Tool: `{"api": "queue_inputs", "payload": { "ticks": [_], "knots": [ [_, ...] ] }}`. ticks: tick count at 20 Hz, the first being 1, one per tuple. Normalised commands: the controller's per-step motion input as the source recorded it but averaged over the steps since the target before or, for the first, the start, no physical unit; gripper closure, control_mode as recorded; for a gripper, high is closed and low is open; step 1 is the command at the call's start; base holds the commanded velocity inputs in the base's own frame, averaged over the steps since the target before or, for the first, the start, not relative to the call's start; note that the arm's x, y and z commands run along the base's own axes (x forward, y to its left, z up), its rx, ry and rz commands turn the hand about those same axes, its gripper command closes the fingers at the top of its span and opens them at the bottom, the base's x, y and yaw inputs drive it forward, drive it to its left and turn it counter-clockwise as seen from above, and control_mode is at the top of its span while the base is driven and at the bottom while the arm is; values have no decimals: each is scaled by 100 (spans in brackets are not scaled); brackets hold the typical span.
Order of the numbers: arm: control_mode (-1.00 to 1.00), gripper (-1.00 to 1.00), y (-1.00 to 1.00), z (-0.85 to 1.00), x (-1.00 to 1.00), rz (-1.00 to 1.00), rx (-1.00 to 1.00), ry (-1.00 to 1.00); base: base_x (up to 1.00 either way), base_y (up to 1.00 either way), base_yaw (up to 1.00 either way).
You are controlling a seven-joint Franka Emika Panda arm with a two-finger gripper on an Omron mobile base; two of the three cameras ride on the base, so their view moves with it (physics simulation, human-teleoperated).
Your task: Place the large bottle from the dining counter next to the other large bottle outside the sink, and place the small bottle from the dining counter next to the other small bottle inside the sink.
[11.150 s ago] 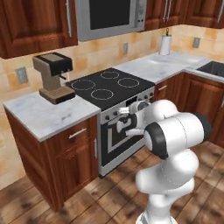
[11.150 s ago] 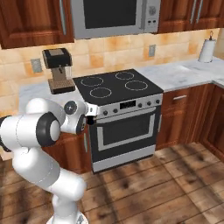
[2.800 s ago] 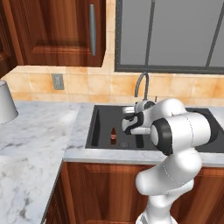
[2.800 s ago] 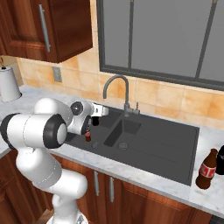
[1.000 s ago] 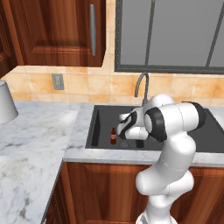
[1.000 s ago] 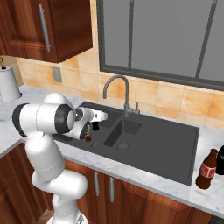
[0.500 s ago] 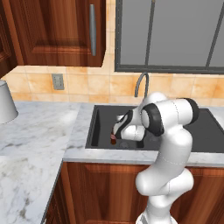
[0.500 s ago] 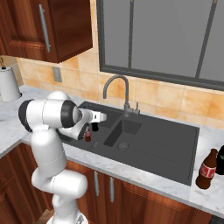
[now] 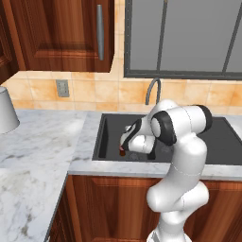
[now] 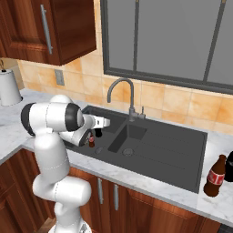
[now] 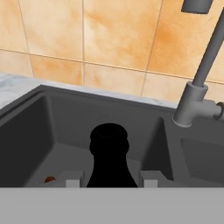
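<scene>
In the hand view my gripper [image 11: 111, 180] is open around the small bottle [image 11: 109, 153], whose all-black neck and cap stand between the fingertips [image 11: 74, 180]. The gripper [image 9: 125, 145] hangs low in the left basin of the sink [image 9: 105, 124], and the reddish top of the other small bottle shows to the left. This second small dark bottle with a reddish top [image 10: 91, 141] stands right beside the gripper [image 10: 94, 134]. Right of the sink [image 10: 191, 157], the large bottle [image 10: 214, 176] with its red label stands by the other large bottle [image 10: 229, 166], which the frame edge cuts.
The curved tap [image 10: 123, 93] rises behind the sink's divider, close to my hand's right [image 11: 205, 65]. A paper towel roll [image 10: 9, 88] stands on the marble worktop [image 9: 42, 142] far left. Wall cupboards and a window sit above.
Over the last second the arm has barely moved, staying low in the sink's left basin beside the bottle standing there. The base has stayed put.
</scene>
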Motion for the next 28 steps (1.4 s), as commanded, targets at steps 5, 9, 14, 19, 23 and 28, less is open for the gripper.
{"api": "queue_inputs", "payload": {
  "ticks": [5, 9, 14, 19, 23, 28],
  "knots": [
    [-100, 100, 4, 0, 9, 0, 0, 0, 0, 0, 0],
    [-100, 100, 10, 0, 11, 0, 0, 0, 0, 0, 0],
    [-100, 100, 10, -9, 18, 0, -1, 0, 0, 0, 0],
    [-100, 100, 8, -21, 22, 0, -3, 0, 0, 0, 0],
    [-100, 100, 6, -27, 16, 0, -4, 0, 0, 0, 0],
    [-100, 100, 1, -28, 13, 0, -3, 0, 0, 0, 0]
  ]
}}
